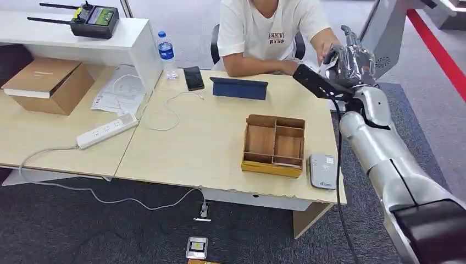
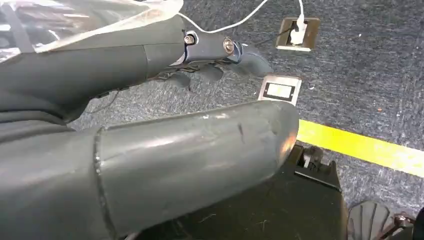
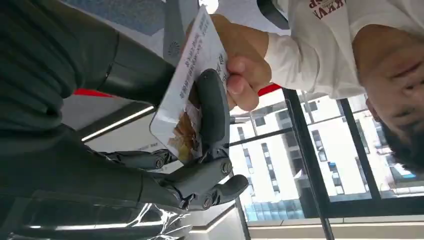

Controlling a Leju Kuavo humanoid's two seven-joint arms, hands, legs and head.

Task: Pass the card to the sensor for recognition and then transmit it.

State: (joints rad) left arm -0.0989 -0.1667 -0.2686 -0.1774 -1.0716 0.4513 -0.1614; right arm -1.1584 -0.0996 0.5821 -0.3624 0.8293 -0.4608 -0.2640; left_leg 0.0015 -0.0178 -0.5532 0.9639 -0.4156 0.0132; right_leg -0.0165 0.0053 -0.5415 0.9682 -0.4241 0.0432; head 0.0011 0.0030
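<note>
Card (image 3: 187, 95) pinched in right hand (image 3: 200, 165), person's hand (image 3: 240, 65) gripping the far end.

Right hand (image 1: 346, 60) raised past the far right corner of the worktop (image 1: 209, 148), up by the seated person in a white shirt (image 1: 269, 27); dark finger laid along the card's face, thumb behind it. Person's fingers closed on the card's other edge. Sensor (image 1: 322, 171), a small grey reader, flat on the worktop near the front right edge, just beside the wooden divided tray (image 1: 273, 145). Farther back: blue tablet case (image 1: 239, 88), phone (image 1: 193, 77), water bottle (image 1: 166, 53). Left hand (image 2: 215, 70) hanging low over grey carpet (image 2: 350, 75), fingers curled in loosely, nothing held.
</note>
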